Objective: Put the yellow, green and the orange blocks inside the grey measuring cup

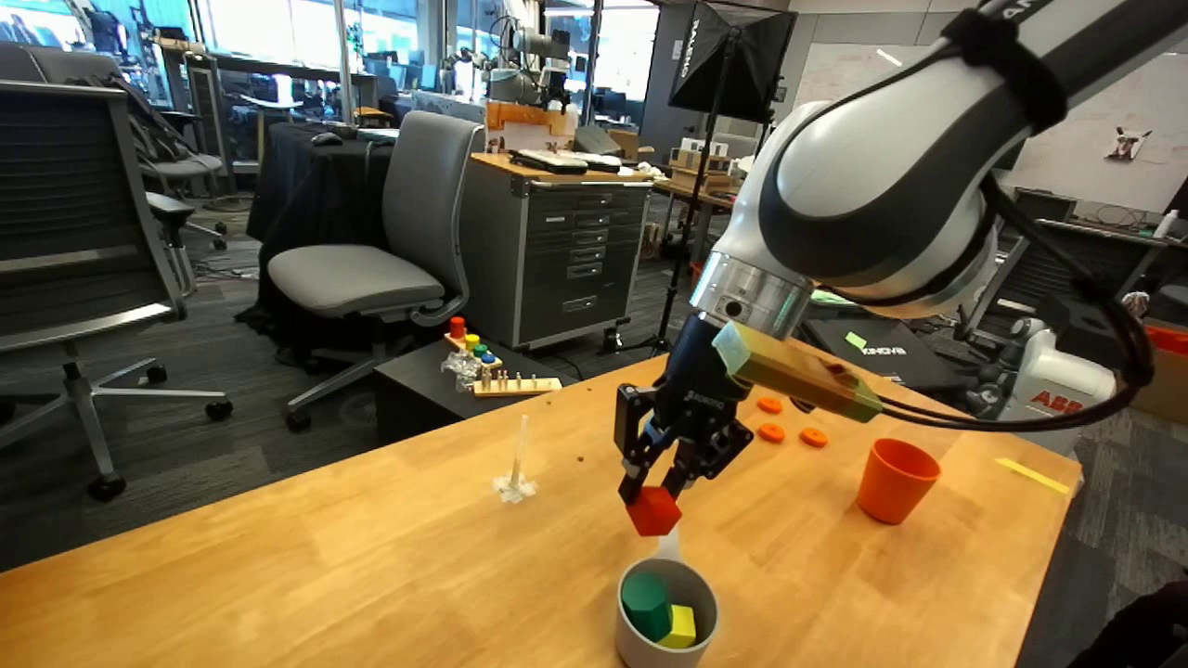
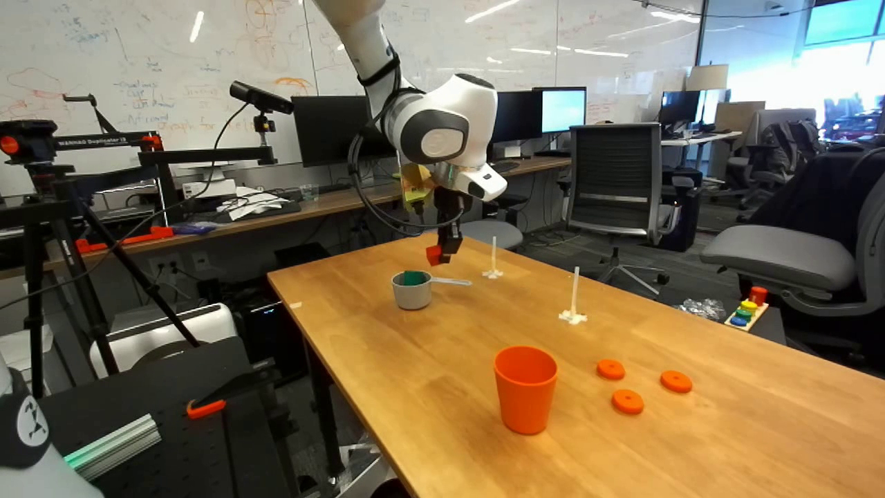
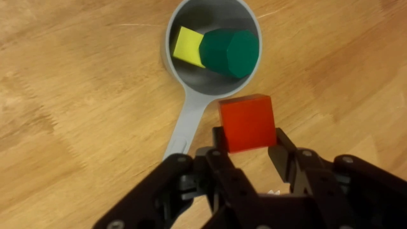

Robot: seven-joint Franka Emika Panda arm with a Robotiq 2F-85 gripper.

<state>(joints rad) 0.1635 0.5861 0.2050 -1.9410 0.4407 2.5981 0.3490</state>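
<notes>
Done, seen in the wrist view: yellow block [image 3: 188, 47] left, green block [image 3: 229, 52] right, inside the grey measuring cup [image 3: 210, 81]; remaining: the reddish block [image 3: 249, 122], probably the orange one, clamped in the gripper [image 3: 249, 138] outside, near the handle [image 3: 188, 122]

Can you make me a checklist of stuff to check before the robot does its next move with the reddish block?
1. Is the red-orange block pinched in the gripper? Ok.
2. Is the grey measuring cup standing upright? Ok.
3. Are the green block and yellow block inside the cup? Ok, both are in.
4. Is the held block over the cup's opening? Not ok, it hangs off to the handle side.
5. Is there enough room for it? Cannot tell; some bare inside shows around the two blocks.
</notes>
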